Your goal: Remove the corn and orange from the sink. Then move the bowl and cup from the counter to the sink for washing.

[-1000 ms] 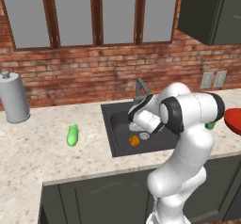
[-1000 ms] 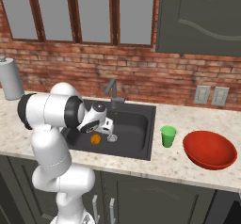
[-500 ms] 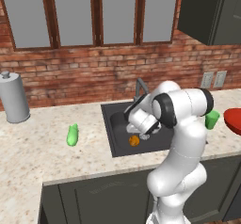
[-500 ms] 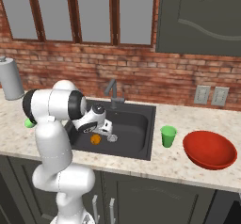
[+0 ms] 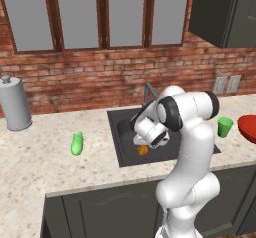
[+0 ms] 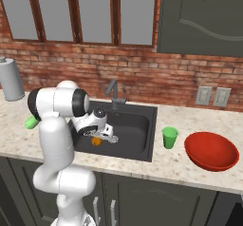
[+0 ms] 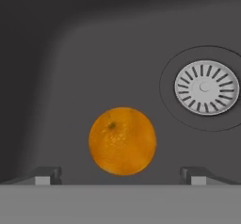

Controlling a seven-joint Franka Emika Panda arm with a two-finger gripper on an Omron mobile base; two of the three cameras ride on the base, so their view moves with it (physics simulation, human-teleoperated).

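While my arm has come lower into the sink (image 5: 127,147) over the last second, the orange (image 7: 123,140) still lies below and ahead of my fingertips (image 7: 47,175), so the grasp is yet to come. My gripper (image 7: 120,177) stands fully apart and holds nothing (the corn (image 5: 76,143) lies on the counter, left).

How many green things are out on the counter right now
2. The small bright green oblong corn lies on the speckled counter left of the dark sink; the small green tumbler cup stands right of it, beside the wide red bowl.
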